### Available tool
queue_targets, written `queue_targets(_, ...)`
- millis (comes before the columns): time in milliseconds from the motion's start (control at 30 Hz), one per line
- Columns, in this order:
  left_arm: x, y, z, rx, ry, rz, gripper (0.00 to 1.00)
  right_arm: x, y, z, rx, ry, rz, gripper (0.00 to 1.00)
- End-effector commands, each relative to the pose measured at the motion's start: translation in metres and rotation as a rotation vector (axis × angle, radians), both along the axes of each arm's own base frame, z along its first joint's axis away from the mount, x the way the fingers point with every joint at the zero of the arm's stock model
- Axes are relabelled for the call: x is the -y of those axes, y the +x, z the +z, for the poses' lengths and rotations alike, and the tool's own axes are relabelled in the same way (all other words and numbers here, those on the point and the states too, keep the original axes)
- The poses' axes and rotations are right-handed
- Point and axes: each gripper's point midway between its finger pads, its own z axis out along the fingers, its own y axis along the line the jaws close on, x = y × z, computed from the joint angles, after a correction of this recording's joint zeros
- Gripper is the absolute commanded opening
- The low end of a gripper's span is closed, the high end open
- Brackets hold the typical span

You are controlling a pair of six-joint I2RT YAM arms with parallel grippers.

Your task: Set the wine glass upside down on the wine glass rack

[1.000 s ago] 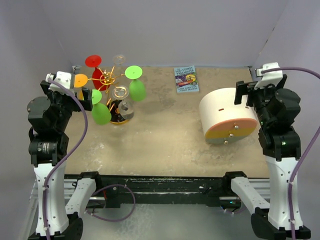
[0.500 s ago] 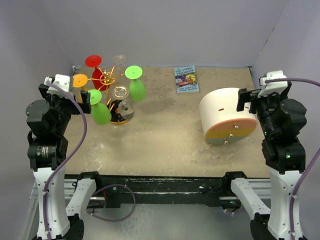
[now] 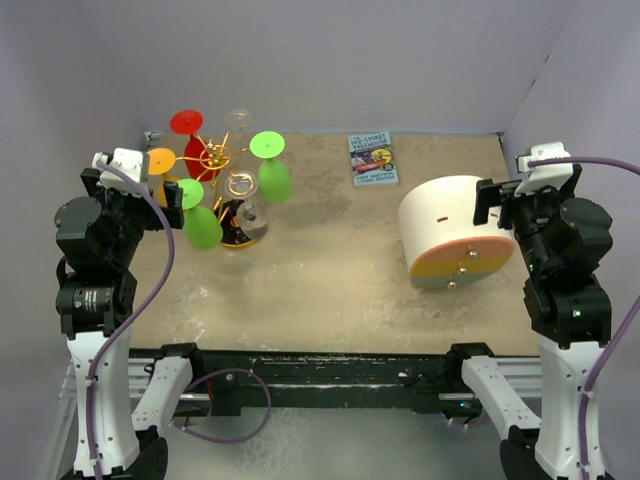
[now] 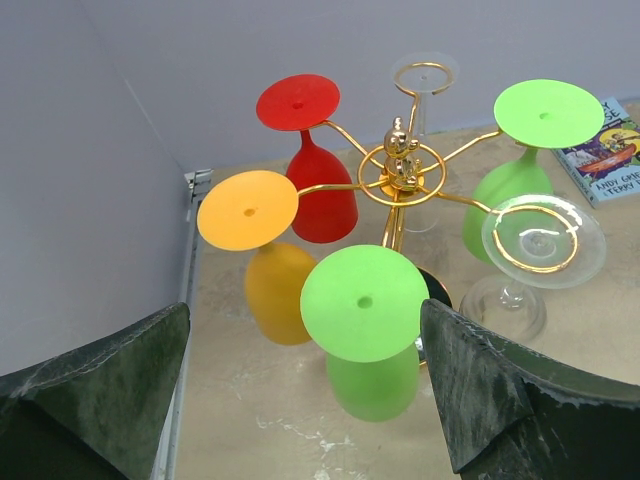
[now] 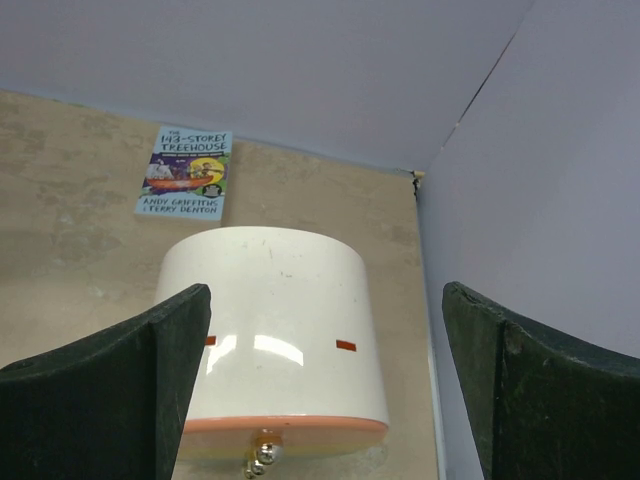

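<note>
The gold wire wine glass rack (image 3: 216,158) (image 4: 400,168) stands at the back left on a black disc base (image 3: 236,238). Several glasses hang upside down from its loop arms: a red one (image 4: 322,195), an orange one (image 4: 272,285), two green ones (image 4: 375,365) (image 4: 505,200) and two clear ones (image 4: 512,300) (image 4: 422,90). My left gripper (image 3: 165,190) (image 4: 305,385) is open and empty, just left of the rack. My right gripper (image 3: 490,200) (image 5: 325,385) is open and empty beside the white container.
A white cylindrical container (image 3: 452,232) (image 5: 275,335) with a peach lid and metal knobs lies on its side at the right. A paperback book (image 3: 372,158) (image 5: 186,172) lies flat at the back. Grey walls close in the back and both sides.
Both arms drew back from a second ago to half a second ago, then stayed almost still. The rack and its glasses have not moved.
</note>
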Motion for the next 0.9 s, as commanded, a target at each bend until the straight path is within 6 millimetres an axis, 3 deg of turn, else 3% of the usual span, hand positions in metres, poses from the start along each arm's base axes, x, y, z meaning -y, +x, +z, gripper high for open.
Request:
queue_targets(0,0.0010,-0.0042,0.0227,0.064,0.009,-0.008,0.99,-0.0012,-0.0064,0.0176,0.047,-0.014,0.017,1.00)
queue_targets(867,-0.0025,-0.0042,0.0258,0.056,0.012,0.011,0.99,-0.0051,0.0030,0.0176,0.033,-0.015,0.039,1.00)
